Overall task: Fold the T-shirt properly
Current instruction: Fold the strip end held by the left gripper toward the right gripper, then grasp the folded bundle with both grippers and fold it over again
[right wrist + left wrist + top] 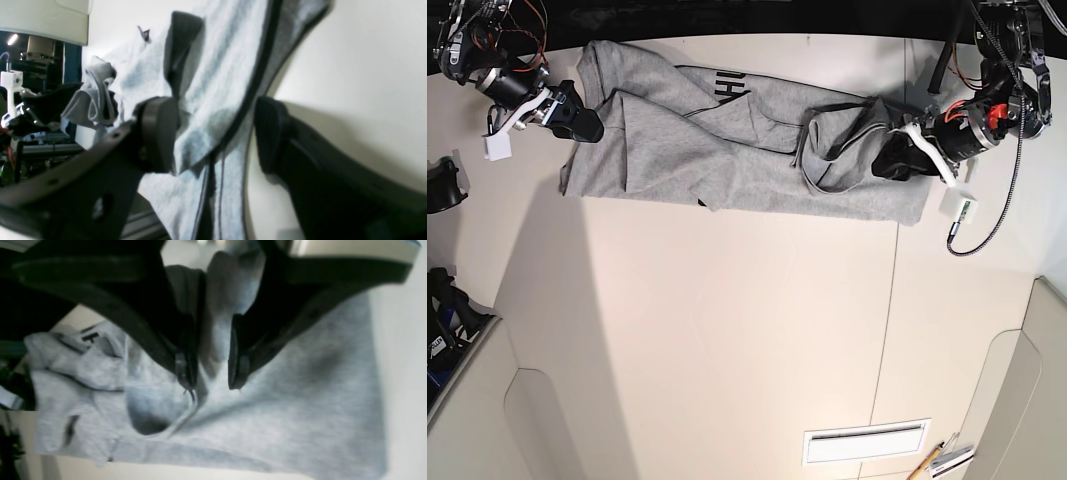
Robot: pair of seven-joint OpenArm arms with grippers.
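The light grey T-shirt [727, 160] lies crumpled lengthwise along the far part of the cream table [727, 330], with black lettering [727, 80] peeking out of a fold. At the shirt's right end my left gripper [889, 158] is partly open around a raised bunch of cloth. In the left wrist view that fold [217, 323] runs up between the fingers of the left gripper [211, 376]. At the shirt's left end my right gripper [587, 128] is open. The right wrist view shows the hemmed edge [230, 133] between the wide-apart pads of the right gripper [215, 140].
A white vent grille [865, 440] and a pencil [927, 465] lie near the table's front right. Black gear [442, 185] sits off the left edge. Cables [992, 215] hang beside the left arm. The table's back edge runs just behind the shirt.
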